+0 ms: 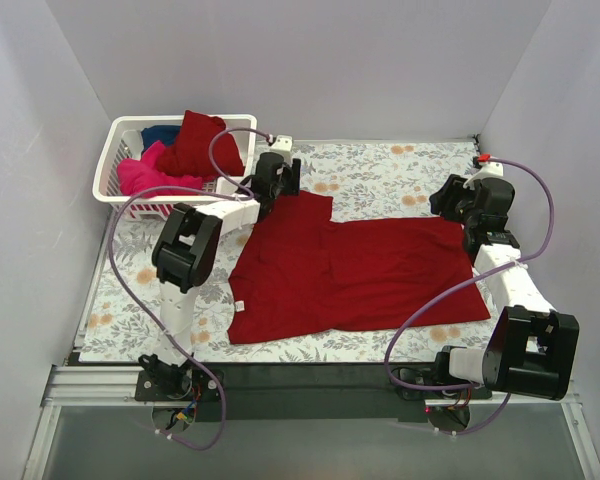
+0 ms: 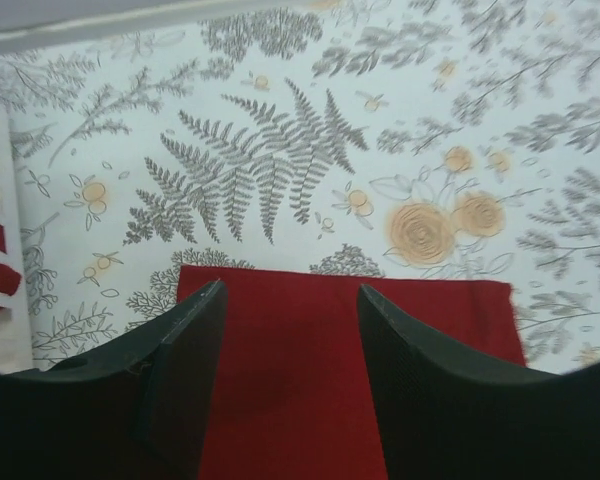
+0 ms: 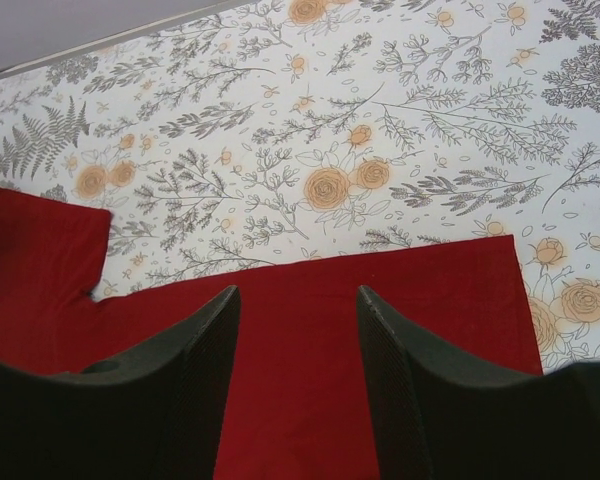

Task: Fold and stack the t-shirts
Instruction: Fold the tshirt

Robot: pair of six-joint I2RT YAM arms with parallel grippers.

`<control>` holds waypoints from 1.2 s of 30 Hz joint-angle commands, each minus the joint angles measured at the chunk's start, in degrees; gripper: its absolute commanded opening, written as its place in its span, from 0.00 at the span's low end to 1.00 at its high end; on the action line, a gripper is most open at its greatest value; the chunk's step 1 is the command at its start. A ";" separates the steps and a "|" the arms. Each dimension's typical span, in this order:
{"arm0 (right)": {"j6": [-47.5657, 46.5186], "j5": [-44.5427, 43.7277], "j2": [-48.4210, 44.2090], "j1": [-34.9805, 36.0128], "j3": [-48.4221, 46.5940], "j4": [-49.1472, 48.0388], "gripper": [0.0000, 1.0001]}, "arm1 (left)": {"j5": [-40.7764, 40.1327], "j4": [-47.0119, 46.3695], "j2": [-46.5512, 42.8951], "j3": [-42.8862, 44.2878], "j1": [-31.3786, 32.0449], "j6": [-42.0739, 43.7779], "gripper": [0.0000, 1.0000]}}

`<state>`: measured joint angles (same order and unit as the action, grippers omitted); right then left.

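Nearest the arm bases, the dark red t-shirt [image 1: 360, 275] lies spread on the flower-printed table [image 1: 380, 170]. Its body runs out to the right and one sleeve [image 2: 430, 320] sticks out toward the far side on the left. It looks mostly flat, with some slack along the near left edge, and I cannot tell from above whether any part of it has been turned over on itself.

Both arms reach across to the shirt's far edge. The left gripper [image 2: 290, 290] hangs over the far sleeve with its jaws parted and nothing between them; red cloth shows in the gap and bare table beyond. The right gripper [image 3: 298, 290] is likewise spread and empty, over the far edge of the body near the right-hand corner (whether either set of fingertips actually touches the cloth is not clear).

Farther back, at the left corner, the white basket [image 1: 115, 180] holds a second dark red shirt [image 1: 202, 140], a hot pink shirt [image 1: 145, 175] and a dark blue shirt [image 1: 162, 133], all crumpled.

By my reading the task is at an early stage: one shirt is laid out and ready for a fold from its far edge, no stack exists, and three shirts wait to be taken out, folded and piled
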<state>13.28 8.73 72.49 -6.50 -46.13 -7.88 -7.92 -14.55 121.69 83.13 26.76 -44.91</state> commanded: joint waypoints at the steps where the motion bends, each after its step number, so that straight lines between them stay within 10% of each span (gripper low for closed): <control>1: -0.62 0.58 -1.03 0.09 -0.45 -2.23 0.46 | -2.44 3.21 1.70 4.40 0.13 3.33 0.51; 26: -0.18 2.43 -1.91 0.00 0.16 -2.49 0.46 | -0.53 3.82 12.08 11.78 -4.53 5.35 0.51; 36: -0.27 2.17 -1.91 0.09 0.25 -2.40 0.46 | 0.72 5.58 13.31 12.23 -4.62 4.65 0.33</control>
<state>13.32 10.70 71.94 -6.50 -46.00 -7.90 -7.84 -10.28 135.63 94.26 22.74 -40.53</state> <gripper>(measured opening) 0.459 0.356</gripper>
